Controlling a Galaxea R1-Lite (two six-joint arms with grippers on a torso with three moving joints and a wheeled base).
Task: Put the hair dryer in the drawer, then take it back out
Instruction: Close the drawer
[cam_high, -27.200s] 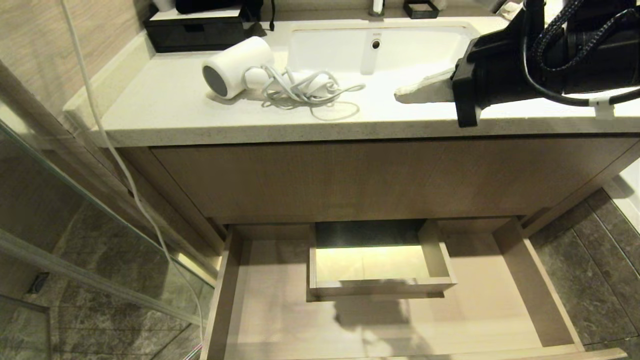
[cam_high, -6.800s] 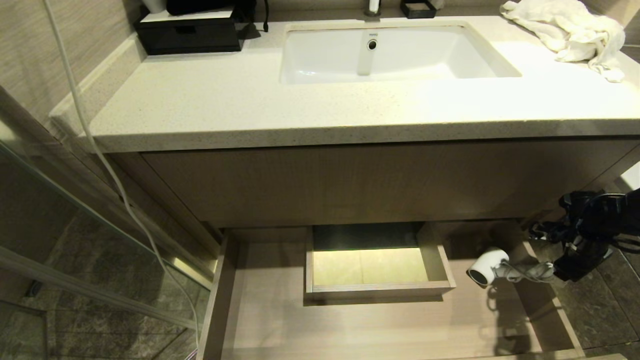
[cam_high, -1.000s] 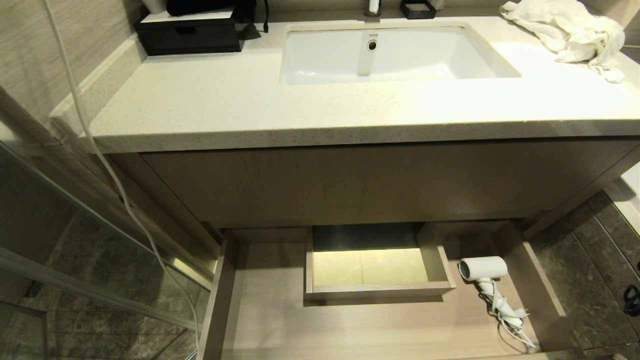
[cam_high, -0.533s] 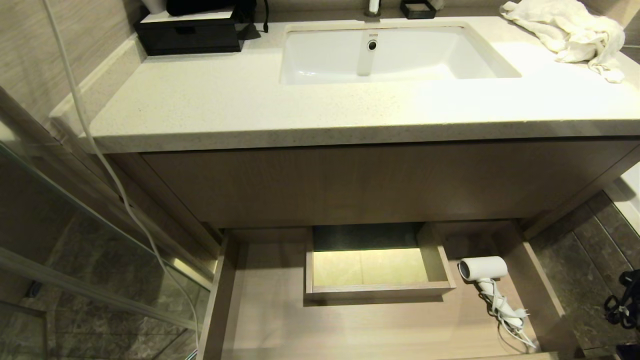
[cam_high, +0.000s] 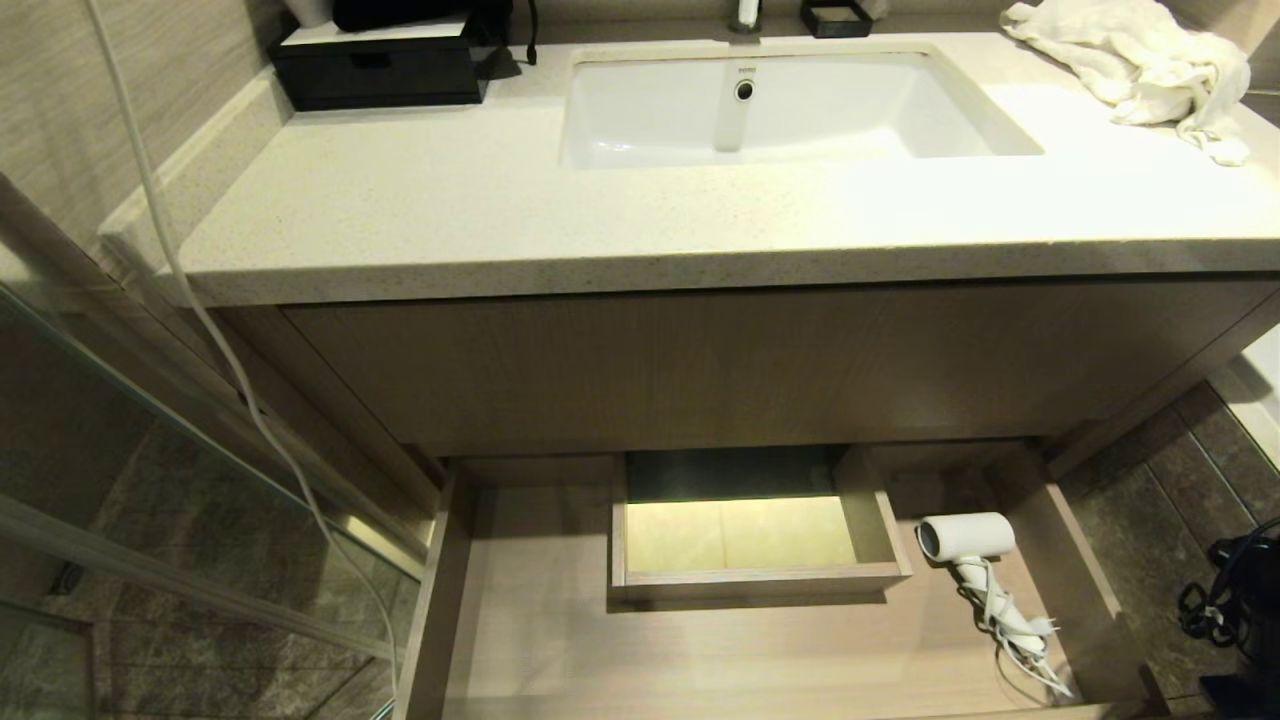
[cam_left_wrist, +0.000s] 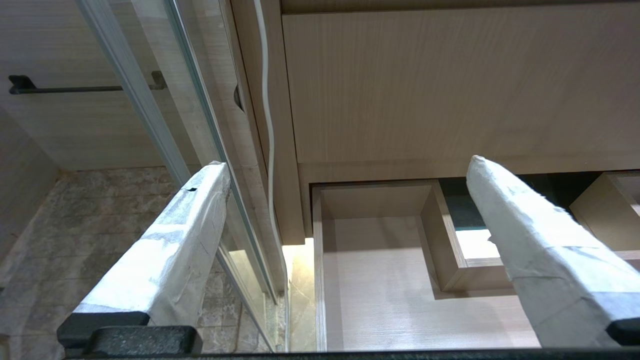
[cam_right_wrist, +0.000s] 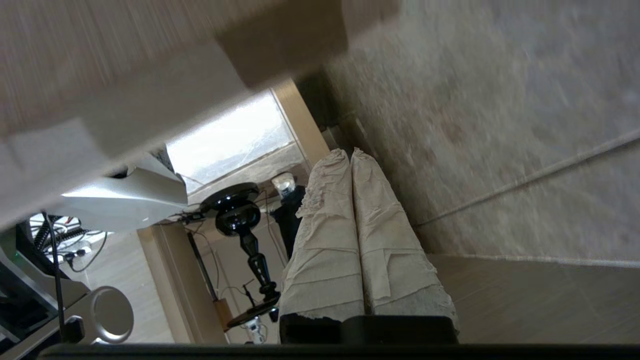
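The hair dryer (cam_high: 966, 537) now lies loose in the right end of the open drawer (cam_high: 1075, 575), cord trailing toward the near side. The right gripper (cam_right_wrist: 351, 162), jaws pressed together and empty, has pulled away to the right. The left gripper (cam_left_wrist: 345, 167) hangs wide open, idle. Putting in looks done; taking it back out remains.

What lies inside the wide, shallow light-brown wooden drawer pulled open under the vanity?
The wide light-brown wooden drawer holds the small white hair dryer lying at its right end, cord wound around its handle. A boxed notch sits at the rear. The drawer's front strip is out of frame.
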